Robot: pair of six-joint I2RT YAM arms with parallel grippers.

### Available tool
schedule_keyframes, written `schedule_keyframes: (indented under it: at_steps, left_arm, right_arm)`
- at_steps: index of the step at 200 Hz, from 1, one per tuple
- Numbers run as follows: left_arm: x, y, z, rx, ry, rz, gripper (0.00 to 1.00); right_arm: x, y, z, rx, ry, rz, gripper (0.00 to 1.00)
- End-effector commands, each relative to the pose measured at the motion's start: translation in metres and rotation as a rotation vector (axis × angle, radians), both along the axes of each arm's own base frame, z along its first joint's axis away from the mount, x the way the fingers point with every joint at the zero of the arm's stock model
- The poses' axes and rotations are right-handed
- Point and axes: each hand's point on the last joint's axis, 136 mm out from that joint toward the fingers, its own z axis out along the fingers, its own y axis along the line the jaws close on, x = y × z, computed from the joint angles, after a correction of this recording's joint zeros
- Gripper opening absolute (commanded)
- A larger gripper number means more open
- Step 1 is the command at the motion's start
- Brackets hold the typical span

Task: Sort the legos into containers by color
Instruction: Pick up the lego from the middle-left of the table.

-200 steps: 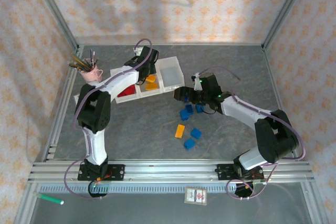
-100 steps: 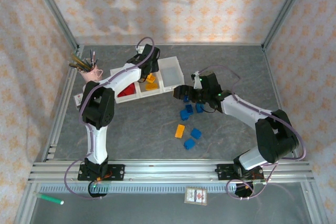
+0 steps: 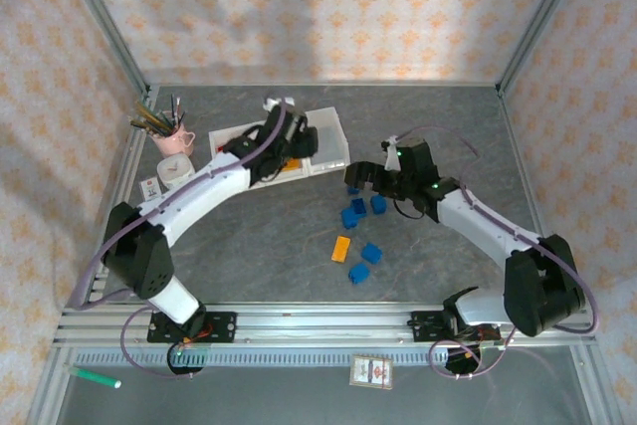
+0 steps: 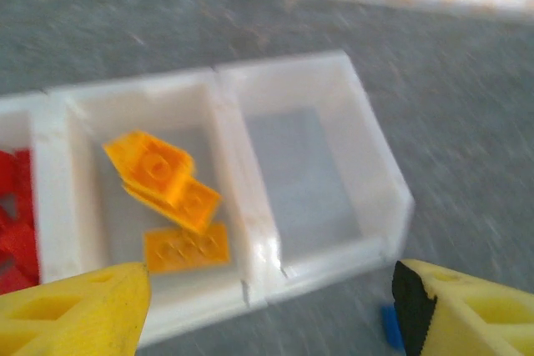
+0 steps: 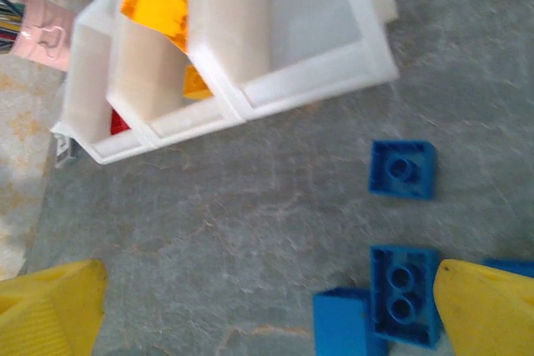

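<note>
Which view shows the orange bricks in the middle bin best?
The left wrist view: three orange bricks lie plainly in the middle bin. The right wrist view shows parts behind bin walls; from above, the left arm covers most.

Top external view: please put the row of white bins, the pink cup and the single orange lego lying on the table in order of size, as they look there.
1. Row of white bins: largest, though partly hidden.
2. Pink cup: clearly smaller.
3. Orange lego: smallest.
</note>
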Motion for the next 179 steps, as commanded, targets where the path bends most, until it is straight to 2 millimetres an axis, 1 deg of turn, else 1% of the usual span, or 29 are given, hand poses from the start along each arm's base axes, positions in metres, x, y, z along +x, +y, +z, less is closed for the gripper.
schedule_keyframes:
  at_steps: [1, 29, 33, 45, 48, 64, 88, 100, 114, 137, 179]
  left_arm:
    - [-0.043, -0.023, -0.032, 0.004, 0.098, -0.084, 0.80]
    - [-0.096, -0.059, -0.063, -0.003, 0.189, -0.198, 0.81]
    - [-0.102, -0.063, -0.068, -0.022, 0.206, -0.193, 0.81]
    - [-0.123, -0.075, -0.086, -0.023, 0.259, -0.234, 0.81]
    - [-0.128, -0.077, -0.089, -0.019, 0.271, -0.240, 0.81]
    - [-0.148, -0.085, -0.109, 0.010, 0.325, -0.262, 0.82]
    - [-0.172, -0.103, -0.127, -0.005, 0.372, -0.326, 0.82]
    - [-0.177, -0.111, -0.136, -0.021, 0.394, -0.345, 0.82]
    - [-0.180, -0.116, -0.146, -0.008, 0.413, -0.349, 0.81]
    - [-0.177, -0.121, -0.157, 0.020, 0.419, -0.355, 0.80]
    - [-0.170, -0.121, -0.180, 0.102, 0.441, -0.335, 0.76]
  right_arm:
    - [-0.016, -0.020, -0.017, -0.055, 0.051, -0.037, 1.00]
    - [-0.034, -0.034, -0.034, -0.076, 0.098, -0.068, 1.00]
    - [-0.037, -0.037, -0.036, -0.078, 0.104, -0.075, 1.00]
    - [-0.045, -0.043, -0.050, -0.093, 0.144, -0.092, 1.00]
    - [-0.046, -0.044, -0.045, -0.085, 0.129, -0.098, 1.00]
    - [-0.055, -0.050, -0.052, -0.086, 0.148, -0.114, 1.00]
    - [-0.061, -0.056, -0.057, -0.091, 0.155, -0.134, 1.00]
    - [-0.062, -0.058, -0.059, -0.093, 0.155, -0.142, 1.00]
    - [-0.063, -0.059, -0.062, -0.094, 0.160, -0.145, 1.00]
    - [-0.062, -0.060, -0.063, -0.092, 0.157, -0.148, 1.00]
    - [-0.062, -0.060, -0.065, -0.093, 0.154, -0.141, 1.00]
